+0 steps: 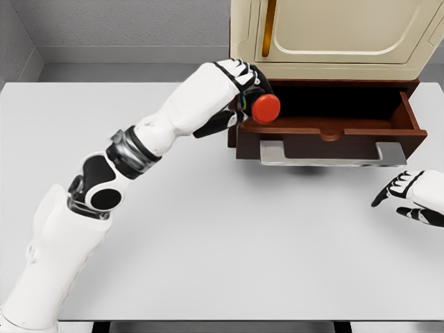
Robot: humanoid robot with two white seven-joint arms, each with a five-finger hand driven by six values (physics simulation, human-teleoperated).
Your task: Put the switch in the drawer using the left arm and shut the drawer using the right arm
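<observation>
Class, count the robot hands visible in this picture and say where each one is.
2. The left hand holds the red switch at the open drawer's left end; the right hand rests open at the table's right edge.

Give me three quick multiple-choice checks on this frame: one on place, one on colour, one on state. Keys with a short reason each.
1. Where is the switch?
A. Lying on the table near the right hand
B. Held at the left end of the open drawer
C. On top of the cabinet

2. What colour is the switch's round button?
A. Red
B. Green
C. Yellow

3. What state is the drawer in?
A. Fully shut
C. Removed and lying on the table
B. Pulled open

Answers:
1 B: the left hand holds it at the drawer's left end, above the rim.
2 A: the button facing the camera is plainly red.
3 B: the dark wooden interior is exposed and the front panel stands out over the table; the right hand rests apart at the right edge, fingers relaxed.
</observation>
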